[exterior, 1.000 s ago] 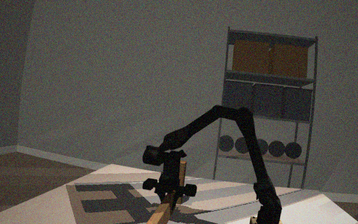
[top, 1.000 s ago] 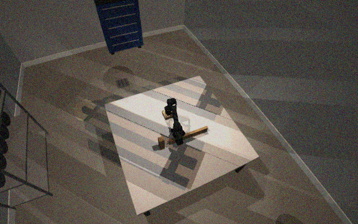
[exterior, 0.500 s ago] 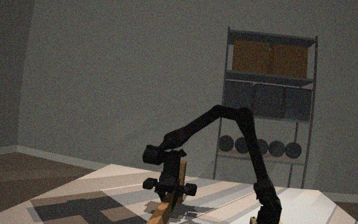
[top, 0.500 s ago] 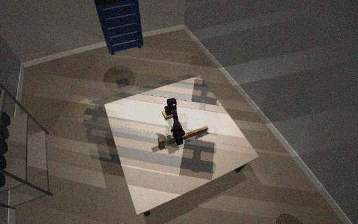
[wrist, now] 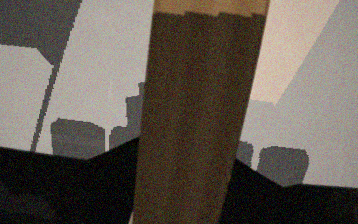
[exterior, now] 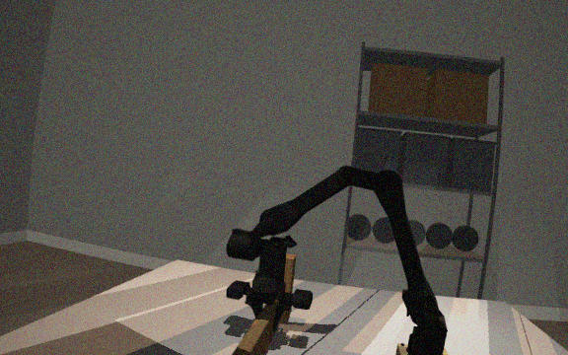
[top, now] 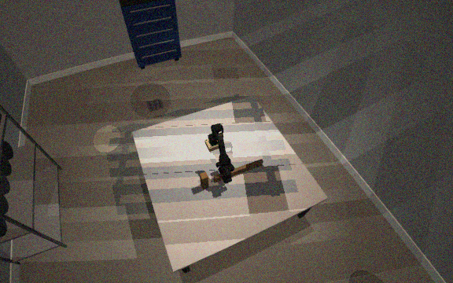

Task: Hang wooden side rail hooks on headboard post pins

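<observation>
The wooden side rail runs through my gripper, which is shut on it near the end facing the post. In the wrist view the rail passes between both black fingers. The headboard post stands upright on the table, just left of the rail's near end in the top view. A small gap seems to show between them there. The hooks, pins and slot are too small, dark or hidden to make out. Whether the far end touches the table is not clear.
The arm's base stands on the table behind the rail and post. Striped shadows lie across the tabletop. A shelf rack and a blue drawer cabinet stand away from the table.
</observation>
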Tool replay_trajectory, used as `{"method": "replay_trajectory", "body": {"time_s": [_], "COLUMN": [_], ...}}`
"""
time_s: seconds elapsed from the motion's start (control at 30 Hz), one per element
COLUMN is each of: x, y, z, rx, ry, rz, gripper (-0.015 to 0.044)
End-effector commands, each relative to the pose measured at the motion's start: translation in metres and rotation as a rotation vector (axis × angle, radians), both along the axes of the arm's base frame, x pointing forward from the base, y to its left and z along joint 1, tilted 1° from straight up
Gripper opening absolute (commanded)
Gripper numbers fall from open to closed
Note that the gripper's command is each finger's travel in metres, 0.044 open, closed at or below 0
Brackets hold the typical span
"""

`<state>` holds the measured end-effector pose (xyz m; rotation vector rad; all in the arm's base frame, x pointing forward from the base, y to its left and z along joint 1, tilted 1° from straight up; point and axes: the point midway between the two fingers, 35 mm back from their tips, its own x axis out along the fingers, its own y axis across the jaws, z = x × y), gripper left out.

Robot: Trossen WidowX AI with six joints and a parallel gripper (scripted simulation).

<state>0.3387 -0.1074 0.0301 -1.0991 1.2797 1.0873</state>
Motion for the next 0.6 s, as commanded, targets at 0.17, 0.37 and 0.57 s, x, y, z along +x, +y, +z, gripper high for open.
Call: {"method": "replay_trajectory", "body": {"time_s": [0.17, 0.37, 0.57], "x": [0.0029, 0.0029, 0.0029], "y": [-0.0005, -0.0005, -0.0005], "z": [0.0068, 0.0078, 0.0088], "rx": [-0.002, -0.002, -0.002], "ry": [-0.015, -0.015, -0.015], "rz": [0.004, 0.004, 0.004], "gripper": [0.0000, 0.0000, 0.0000]}}
